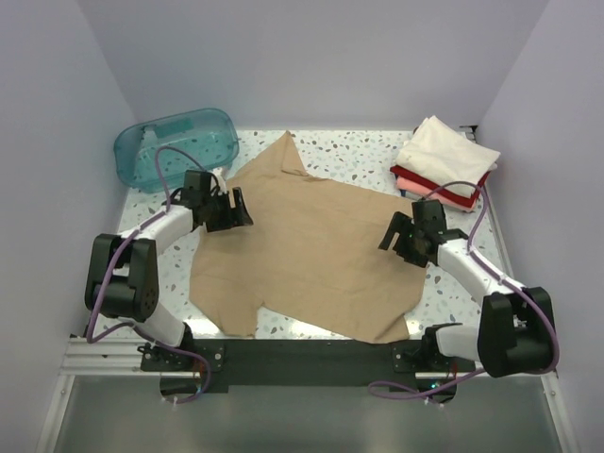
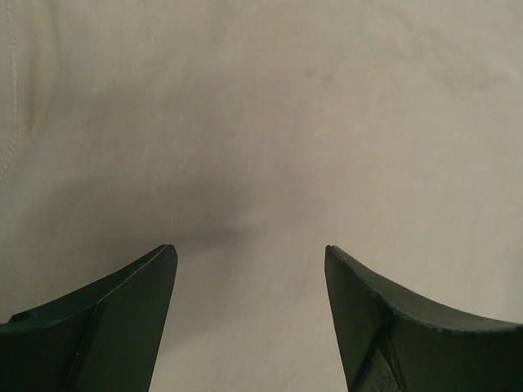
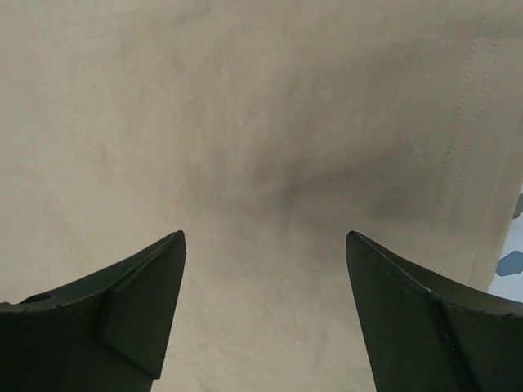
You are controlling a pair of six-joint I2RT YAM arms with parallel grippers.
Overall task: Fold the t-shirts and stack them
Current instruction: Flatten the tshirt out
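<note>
**On the counter: one big shirt lying open, both end effectors wide open**

Near the front edge of the counter (image 1: 359, 156), the tan t-shirt (image 1: 311, 245) lies spread out. It is much the biggest thing there. One long side comes close to the front edge, and one part reaches up toward the back edge. It is mostly flat, with soft wrinkles.

At the left side of the tan t-shirt is the left end effector (image 1: 233, 209). Its two fingers (image 2: 106, 327) are spread far apart and hold nothing. Only tan cloth shows between them. I cannot tell if the tips touch the cloth.

At the right side of the shirt is the right end effector (image 1: 392, 235). Its fingers (image 3: 433, 327) are spread wide too, with nothing in them. A sewn hem runs beside them, and a bit of speckled counter shows past it.

In the back left corner sits a see-through teal tub (image 1: 175, 146), just off the shirt.

In the back right corner is a pile of folded shirts. A cream-white t-shirt (image 1: 444, 151) is on top, with a pink t-shirt (image 1: 420, 186) and a red t-shirt (image 1: 469, 196) under it.
</note>
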